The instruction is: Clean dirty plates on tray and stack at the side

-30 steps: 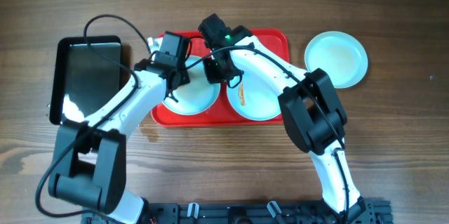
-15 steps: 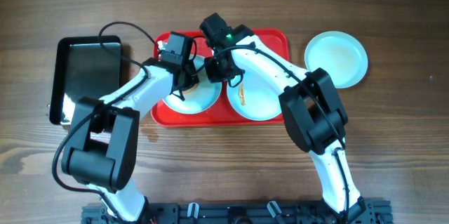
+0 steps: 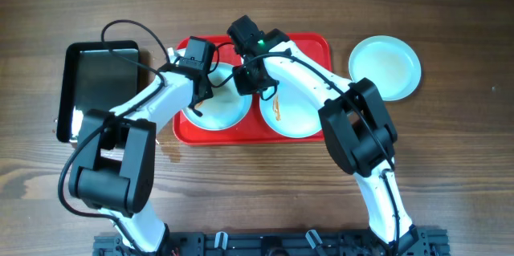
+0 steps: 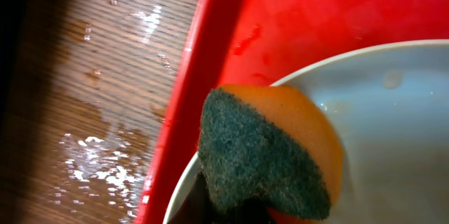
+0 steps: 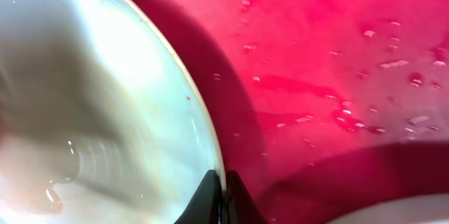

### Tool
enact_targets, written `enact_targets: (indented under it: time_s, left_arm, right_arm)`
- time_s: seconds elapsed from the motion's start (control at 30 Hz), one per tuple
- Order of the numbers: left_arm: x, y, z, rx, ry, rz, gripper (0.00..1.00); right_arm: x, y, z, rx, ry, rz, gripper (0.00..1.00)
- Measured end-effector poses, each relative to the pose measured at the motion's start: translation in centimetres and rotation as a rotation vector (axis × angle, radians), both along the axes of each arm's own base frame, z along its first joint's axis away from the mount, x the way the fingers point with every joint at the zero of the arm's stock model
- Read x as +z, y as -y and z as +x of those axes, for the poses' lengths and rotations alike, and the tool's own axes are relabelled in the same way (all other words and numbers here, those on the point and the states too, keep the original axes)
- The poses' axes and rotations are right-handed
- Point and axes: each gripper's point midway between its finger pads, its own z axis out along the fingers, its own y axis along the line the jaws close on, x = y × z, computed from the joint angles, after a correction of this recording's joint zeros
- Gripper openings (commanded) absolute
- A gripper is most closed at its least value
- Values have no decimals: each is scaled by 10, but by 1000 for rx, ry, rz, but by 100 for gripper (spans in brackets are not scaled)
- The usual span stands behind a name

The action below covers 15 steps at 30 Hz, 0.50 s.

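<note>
Roughly a third is done, I judge: the clean plate (image 3: 385, 65) lies on the table beyond the tray's (image 3: 313, 46) right edge. Two pale mint plates remain on the tray, and the right plate (image 3: 293, 113) carries an orange-brown smear. The left gripper (image 3: 197, 95) clamps a sponge (image 4: 270, 154) on the left plate (image 3: 225, 111) by the tray's left edge. The right gripper (image 5: 223, 194) is pinched on a wet rim, seemingly that plate's.

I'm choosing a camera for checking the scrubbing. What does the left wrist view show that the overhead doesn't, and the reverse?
Only left wrist: the sponge, orange with a green pad, lying on the plate's rim, and droplets on the table. Only overhead: the black tray, a smeared plate and a third plate off the tray. Both: the red tray and the left plate.
</note>
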Motion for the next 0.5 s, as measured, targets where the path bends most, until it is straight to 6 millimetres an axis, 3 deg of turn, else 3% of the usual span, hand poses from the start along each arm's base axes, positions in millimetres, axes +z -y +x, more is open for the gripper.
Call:
enact_targets:
  time_s: [0.2, 0.4, 0.5]
  left_arm:
    - [4, -4, -3, 0, -4, 30, 4]
    - [46, 8, 16, -19, 155, 14, 4]
    - [54, 17, 22, -34, 193, -35, 4]
  right_arm:
    - [0, -3, -3, 9, -1, 1, 4]
    - [0, 0, -1, 1, -3, -2, 4]
    - [0, 1, 0, -2, -2, -4, 4]
